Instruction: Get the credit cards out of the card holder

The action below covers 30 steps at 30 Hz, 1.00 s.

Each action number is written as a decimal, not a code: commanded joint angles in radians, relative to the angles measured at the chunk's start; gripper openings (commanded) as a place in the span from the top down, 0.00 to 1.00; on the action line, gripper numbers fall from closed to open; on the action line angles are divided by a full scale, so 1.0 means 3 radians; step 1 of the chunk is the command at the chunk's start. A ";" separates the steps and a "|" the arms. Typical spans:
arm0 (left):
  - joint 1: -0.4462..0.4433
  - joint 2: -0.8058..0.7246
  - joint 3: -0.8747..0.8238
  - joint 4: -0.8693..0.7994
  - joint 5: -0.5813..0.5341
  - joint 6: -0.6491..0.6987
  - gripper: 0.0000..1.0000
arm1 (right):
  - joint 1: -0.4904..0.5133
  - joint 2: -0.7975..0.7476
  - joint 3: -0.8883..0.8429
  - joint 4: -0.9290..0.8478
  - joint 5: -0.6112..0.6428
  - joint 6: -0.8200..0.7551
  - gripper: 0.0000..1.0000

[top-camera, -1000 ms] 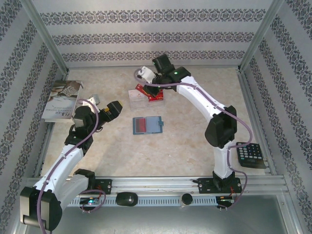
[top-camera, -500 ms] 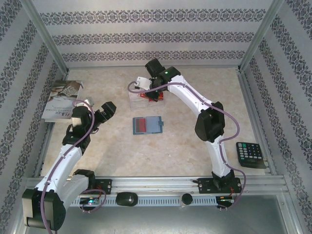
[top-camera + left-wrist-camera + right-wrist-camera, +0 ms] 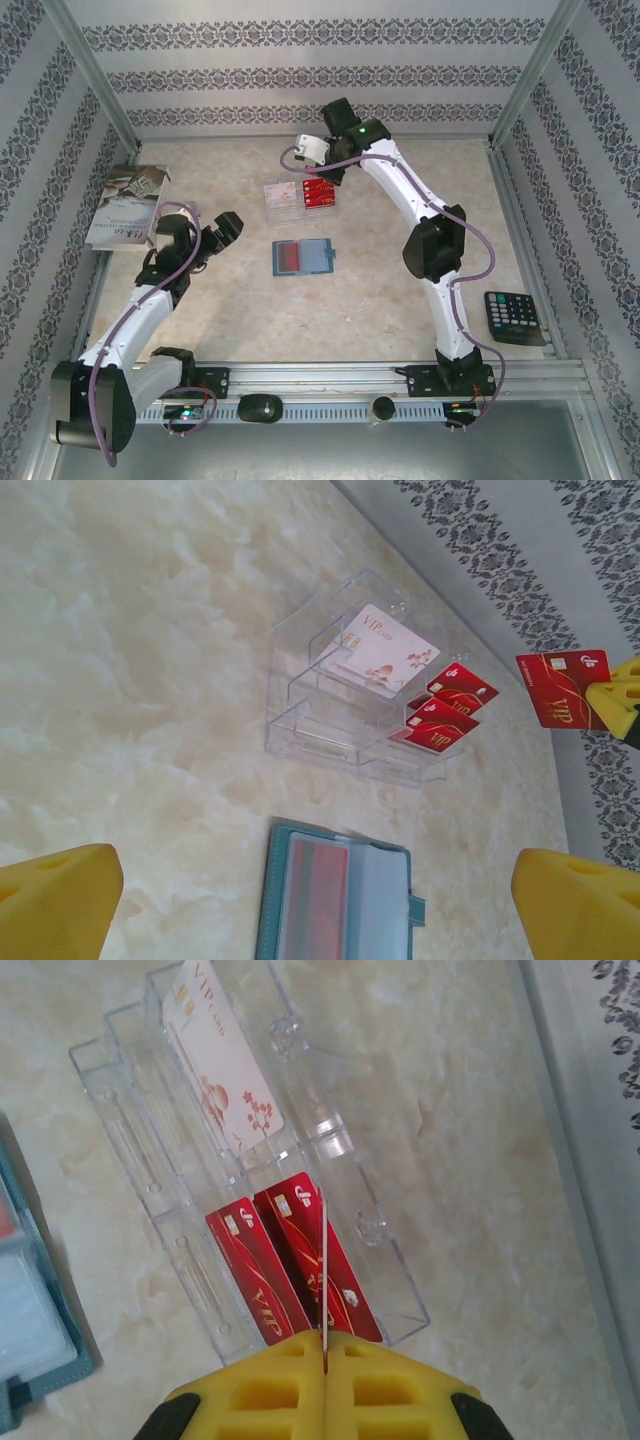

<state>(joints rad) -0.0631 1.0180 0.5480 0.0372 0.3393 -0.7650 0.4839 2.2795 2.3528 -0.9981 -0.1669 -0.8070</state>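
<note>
The teal card holder [image 3: 302, 256] lies open on the table, a red card [image 3: 325, 890] showing behind its clear left pocket. Two red credit cards [image 3: 262, 1265] and a whitish VIP card [image 3: 222, 1070] rest in the clear tray [image 3: 282, 197]. My right gripper [image 3: 325, 1345] hangs over the tray's far end, shut on another red credit card [image 3: 560, 687], which looks edge-on in the right wrist view. My left gripper [image 3: 226, 227] stands open left of the card holder [image 3: 340, 900], nothing between its yellow fingers [image 3: 60, 900].
A white booklet [image 3: 125, 205] lies at the left wall. A black calculator [image 3: 515, 318] sits near the right front. Patterned walls and metal posts close in the table on three sides.
The right gripper dipped toward the tray, then drew back over its far end, still holding the red card. The left gripper shifted only slightly.
</note>
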 commanded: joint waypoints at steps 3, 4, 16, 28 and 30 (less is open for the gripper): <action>0.0056 0.0055 0.0182 -0.0060 -0.0014 0.0125 0.00 | 0.0026 0.0135 0.0109 -0.0003 0.0061 -0.0332 1.00; 0.0052 0.0066 0.0202 -0.0081 -0.0021 0.0144 0.00 | 0.0037 0.0151 0.0105 0.0030 0.0099 -0.0365 1.00; 0.0052 0.0336 0.0245 -0.0015 0.0023 0.0129 0.00 | 0.0106 0.0057 -0.0460 0.0541 0.0403 -0.0700 1.00; 0.0047 0.0427 0.0298 0.0045 0.0017 0.0059 0.00 | -0.0046 -0.0817 -0.1549 0.1948 -0.0264 -0.0266 1.00; 0.0049 0.0454 0.0290 0.0081 0.0022 0.0025 0.00 | -0.0116 -0.0975 -0.1806 0.2440 -0.0321 -0.0021 1.00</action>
<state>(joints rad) -0.0631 1.1450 0.6125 0.0307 0.3389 -0.7414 0.4728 2.0544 1.8759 -0.5007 -0.1974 -0.9089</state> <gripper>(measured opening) 0.997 0.048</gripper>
